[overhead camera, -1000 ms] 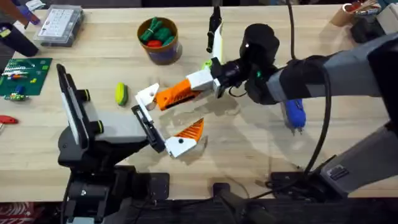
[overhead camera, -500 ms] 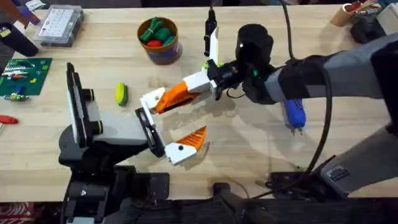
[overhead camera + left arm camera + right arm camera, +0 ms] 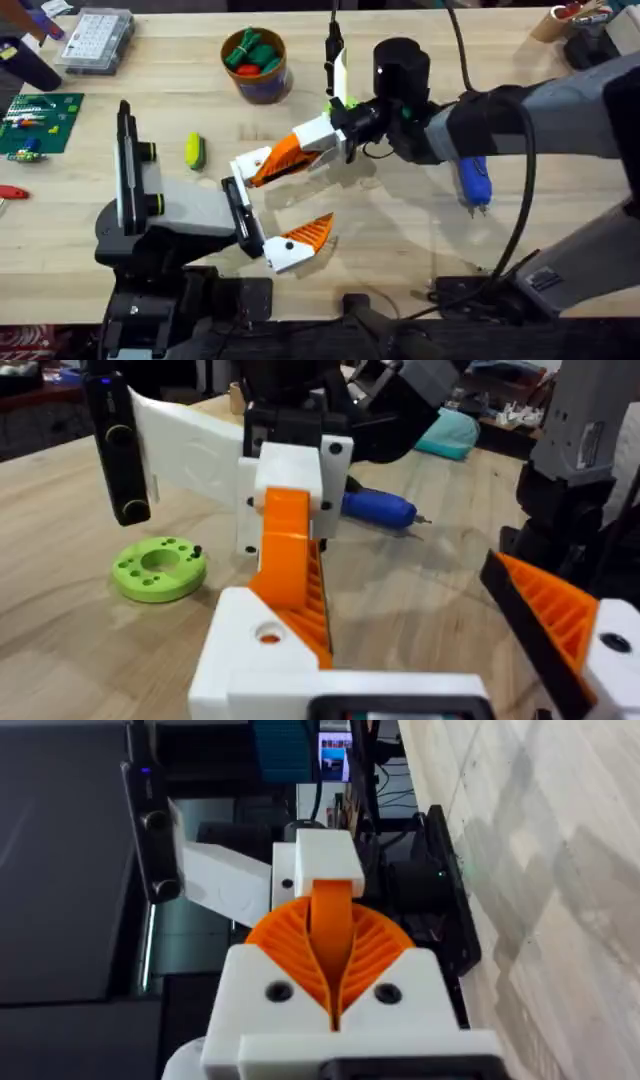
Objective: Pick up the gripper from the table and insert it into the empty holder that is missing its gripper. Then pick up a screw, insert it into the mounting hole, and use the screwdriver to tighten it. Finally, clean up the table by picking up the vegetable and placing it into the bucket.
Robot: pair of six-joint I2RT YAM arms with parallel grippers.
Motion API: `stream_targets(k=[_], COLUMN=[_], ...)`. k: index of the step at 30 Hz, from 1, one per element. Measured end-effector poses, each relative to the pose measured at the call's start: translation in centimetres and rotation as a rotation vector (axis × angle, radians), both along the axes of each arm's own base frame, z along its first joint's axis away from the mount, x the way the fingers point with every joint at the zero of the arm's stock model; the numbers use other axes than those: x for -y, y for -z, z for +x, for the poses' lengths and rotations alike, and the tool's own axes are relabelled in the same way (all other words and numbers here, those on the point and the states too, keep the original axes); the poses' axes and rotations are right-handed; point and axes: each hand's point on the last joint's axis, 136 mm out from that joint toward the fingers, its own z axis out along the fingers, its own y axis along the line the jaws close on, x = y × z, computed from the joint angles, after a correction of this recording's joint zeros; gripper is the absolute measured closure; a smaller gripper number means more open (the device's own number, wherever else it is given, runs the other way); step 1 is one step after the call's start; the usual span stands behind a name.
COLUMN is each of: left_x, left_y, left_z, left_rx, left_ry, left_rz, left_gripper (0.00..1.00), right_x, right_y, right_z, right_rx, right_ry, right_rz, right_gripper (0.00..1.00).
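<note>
Right gripper [image 3: 330, 935], clenched on the orange ribbed wedge-shaped gripper with white plastic ends [image 3: 325, 863], has shifted left, tilting it more steeply toward the free upper end of the flat black bar holder [image 3: 240, 212], likely not seated, so insertion remains unfinished.

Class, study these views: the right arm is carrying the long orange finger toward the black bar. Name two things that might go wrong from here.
1. The gripper hangs tilted in the right gripper, its white tip beside the holder; it may meet the bar at an angle and jam or slip out of the jaws.
2. The vegetable lies loose on the table near the holder; a sideways sweep might knock it away from the bucket.
</note>
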Motion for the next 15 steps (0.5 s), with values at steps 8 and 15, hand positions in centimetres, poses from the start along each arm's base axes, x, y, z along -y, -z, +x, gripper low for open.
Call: stream_targets(k=[8, 15], left_x=[-0.16, -0.24], left_y=[0.01, 0.02], left_z=[0.24, 0.40], left_rx=[-0.007, -0.008], left_ry=[-0.016, -0.025], left_rz=[-0.002, -0.003], left_gripper=[0.011, 0.011], right_x=[-0.42, -0.61], right_y=[0.06, 0.07], right_z=[0.11, 0.17], right_rx=[0.006, 0.009], right_ry=[0.023, 0.033], right_rz=[-0.009, -0.011], right_gripper=[0.987, 0.989])
